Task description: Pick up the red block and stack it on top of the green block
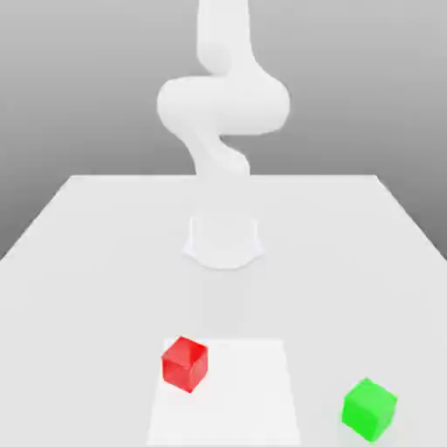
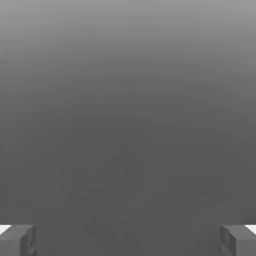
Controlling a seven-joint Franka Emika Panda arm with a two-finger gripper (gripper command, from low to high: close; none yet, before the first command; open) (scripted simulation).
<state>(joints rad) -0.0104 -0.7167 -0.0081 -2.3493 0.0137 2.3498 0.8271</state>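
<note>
Nearest, at roughly 4 o'clock on the table [image 1: 79,244], sits the green block [image 1: 369,408]. The red block [image 1: 184,363] rests at about 6 o'clock, well apart from it, corner turned toward the camera. Judged rigid, light, glossy (possibly slippery); grip two opposite flat faces. No containers present. Farther back stands the arm [image 1: 223,105]. Gripper [image 2: 128,240] fingers stand wide apart, holding nothing.

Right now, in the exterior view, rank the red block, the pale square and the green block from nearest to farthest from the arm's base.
1. Red block, exterior view's left, on the pale square before the arm's base: those two too close to call.
2. Green block, exterior view's right, off the square: farthest.
</note>
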